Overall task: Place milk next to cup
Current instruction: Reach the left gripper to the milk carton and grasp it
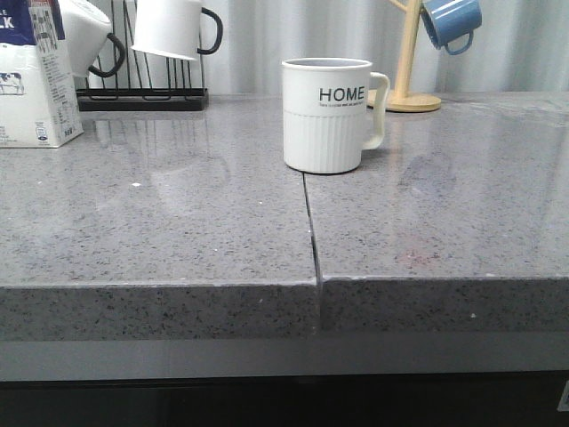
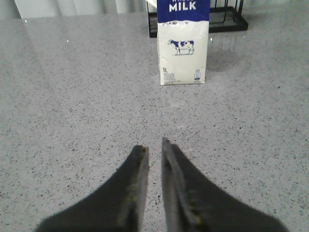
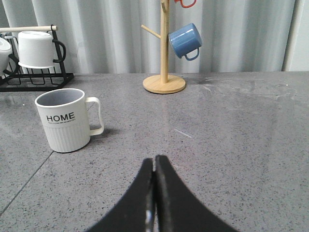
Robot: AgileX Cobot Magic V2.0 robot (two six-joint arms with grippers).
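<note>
Out at ten o'clock stands the milk (image 1: 34, 76), untouched, well apart from the cup (image 1: 327, 114); the left gripper (image 2: 154, 150), jaws slightly apart, faces it and must open wider and reach, while the right gripper (image 3: 154, 164) idles, jaws together.

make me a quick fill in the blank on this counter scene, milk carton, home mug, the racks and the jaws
1. The word printed in black on the cup is ____.
2. The animal pictured on the milk is a ____.
3. The mug hanging on the wooden mug tree is ____ in colour.
4. The right gripper has its jaws ____, and the left gripper shows a narrow gap.

Missing words: HOME; cow; blue; shut
</note>
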